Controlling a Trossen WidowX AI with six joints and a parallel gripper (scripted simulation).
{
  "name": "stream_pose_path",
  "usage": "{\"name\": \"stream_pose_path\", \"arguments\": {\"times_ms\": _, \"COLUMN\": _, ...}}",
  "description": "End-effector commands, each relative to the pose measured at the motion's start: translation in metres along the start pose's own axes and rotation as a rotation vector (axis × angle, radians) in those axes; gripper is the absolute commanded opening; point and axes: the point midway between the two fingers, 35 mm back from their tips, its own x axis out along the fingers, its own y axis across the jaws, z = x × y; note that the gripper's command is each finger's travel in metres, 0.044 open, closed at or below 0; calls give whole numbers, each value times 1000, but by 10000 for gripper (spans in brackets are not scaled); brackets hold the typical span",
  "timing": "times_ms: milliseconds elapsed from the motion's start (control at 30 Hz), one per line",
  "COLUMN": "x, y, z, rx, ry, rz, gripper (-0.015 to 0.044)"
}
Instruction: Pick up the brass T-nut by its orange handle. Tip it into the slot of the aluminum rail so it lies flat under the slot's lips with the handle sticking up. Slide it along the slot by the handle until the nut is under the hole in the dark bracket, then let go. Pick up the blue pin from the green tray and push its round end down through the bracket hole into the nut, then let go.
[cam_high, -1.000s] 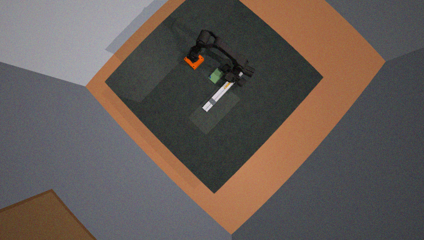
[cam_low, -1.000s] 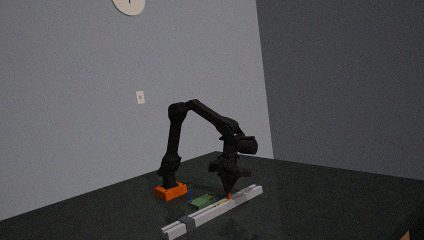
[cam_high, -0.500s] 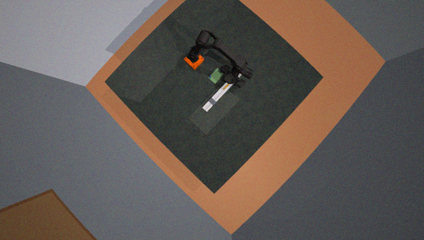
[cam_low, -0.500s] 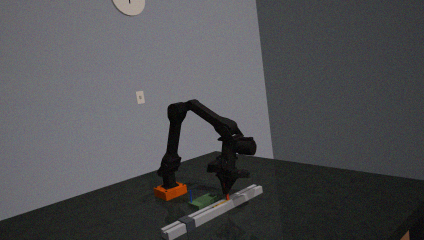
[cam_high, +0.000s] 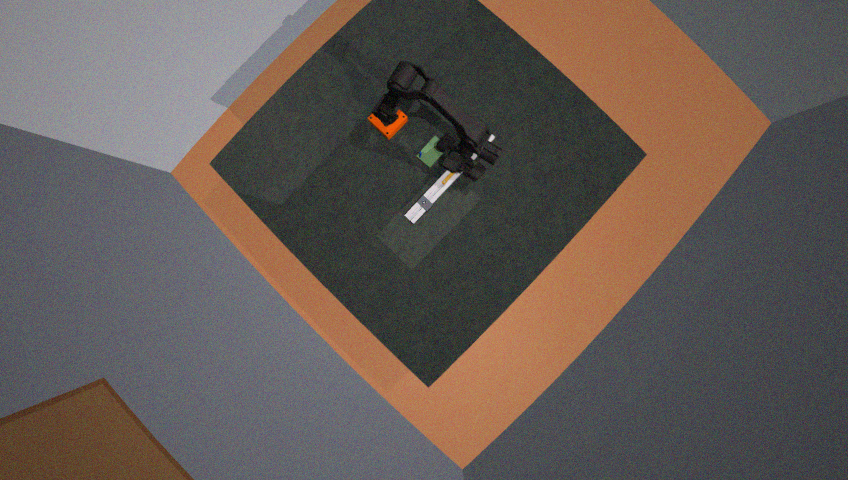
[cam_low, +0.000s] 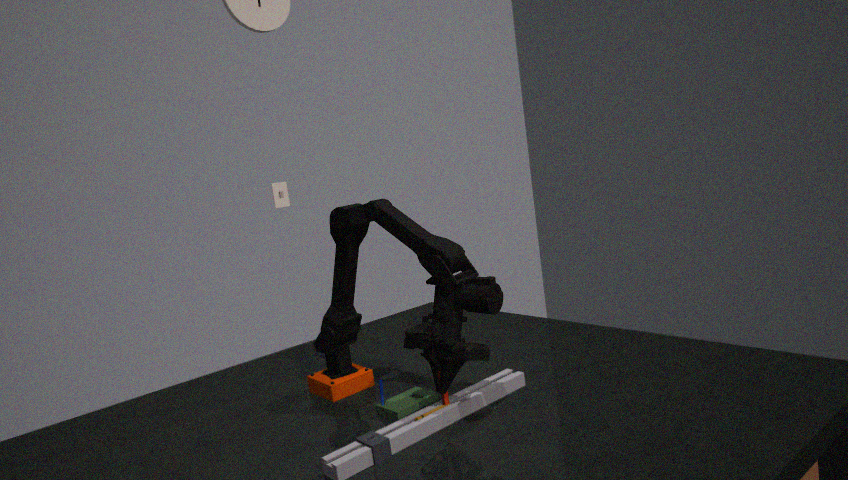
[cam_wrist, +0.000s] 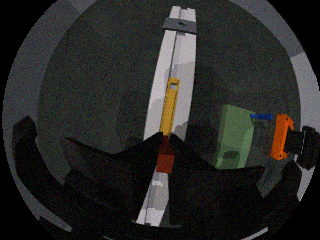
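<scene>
A: "Exterior view, nearest item?"

B: "Bracket (cam_high: 423, 202) (cam_low: 382, 455) (cam_wrist: 180, 25), lower centre, across the rail (cam_high: 439, 189) (cam_low: 416, 435) (cam_wrist: 187, 55)."

A: "Nut (cam_high: 447, 177) (cam_low: 429, 412) (cam_wrist: 169, 107) position?"

B: "Lengthwise along the slot, right of the bracket, not under it. The handle (cam_low: 445, 398) (cam_wrist: 165, 162) stood up."

A: "Claw (cam_high: 455, 165) (cam_low: 443, 389) (cam_wrist: 165, 135) state?"

B: "Clamped on the handle, lower centre."

A: "Beyond the rail?"

B: "Tray (cam_high: 429, 155) (cam_low: 404, 402) (cam_wrist: 235, 132), lower centre; the pin (cam_high: 420, 154) (cam_low: 381, 391) (cam_wrist: 261, 116) stood upright at its left end. The orange base (cam_high: 389, 127) (cam_low: 333, 389) (cam_wrist: 282, 135) sat farther left."

Claw (cam_wrist: 165, 137) seemingly hides the handle's top (cam_wrist: 165, 162).
</scene>
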Motion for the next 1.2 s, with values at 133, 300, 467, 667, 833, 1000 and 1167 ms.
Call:
{"name": "stream_pose_path", "arguments": {"times_ms": 133, "x": 4, "y": 0, "z": 14, "rx": -2, "ry": -5, "rz": 2, "gripper": -150}}
{"name": "stream_pose_path", "arguments": {"times_ms": 300, "x": 6, "y": 0, "z": 22, "rx": -2, "ry": -6, "rz": 2, "gripper": -150}}
{"name": "stream_pose_path", "arguments": {"times_ms": 467, "x": 9, "y": 0, "z": 29, "rx": -2, "ry": -6, "rz": 2, "gripper": -150}}
{"name": "stream_pose_path", "arguments": {"times_ms": 667, "x": 12, "y": 0, "z": 39, "rx": -2, "ry": -7, "rz": 2, "gripper": -150}}
{"name": "stream_pose_path", "arguments": {"times_ms": 833, "x": 14, "y": 0, "z": 47, "rx": -2, "ry": -8, "rz": 2, "gripper": -150}}
{"name": "stream_pose_path", "arguments": {"times_ms": 1000, "x": 17, "y": 0, "z": 55, "rx": -2, "ry": -8, "rz": 2, "gripper": -150}}
{"name": "stream_pose_path", "arguments": {"times_ms": 1167, "x": 19, "y": 0, "z": 63, "rx": -2, "ry": -9, "rz": 2, "gripper": -150}}
